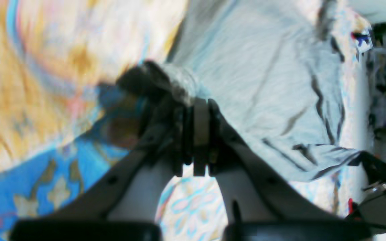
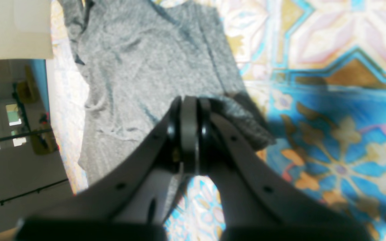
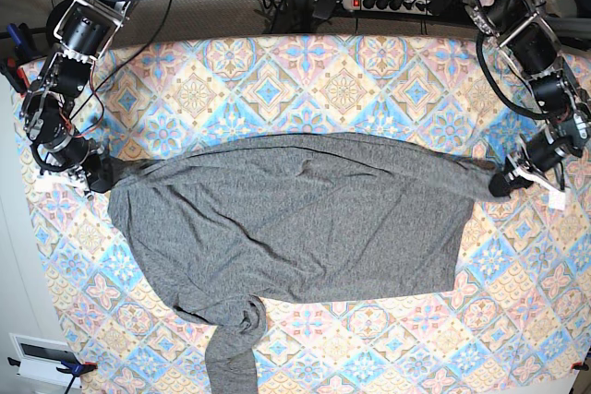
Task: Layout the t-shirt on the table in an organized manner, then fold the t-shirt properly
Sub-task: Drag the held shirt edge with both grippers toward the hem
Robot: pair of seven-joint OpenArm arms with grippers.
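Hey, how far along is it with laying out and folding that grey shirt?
Done: the t-shirt lies mostly spread on the table. In hand: the left claw and right claw each pinch an opposite end, stretching it flat. Left: one sleeve is bunched at the near edge, and no fold has been made.

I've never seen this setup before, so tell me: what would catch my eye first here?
The grey t-shirt sprawls across the middle of the table, whose pastel tile-patterned cloth is loud around it. The shirt is stretched between two arms: the left gripper pinches one corner at the base view's right edge, the right gripper pinches the other at its left. One sleeve trails in a twisted bunch toward the near edge.
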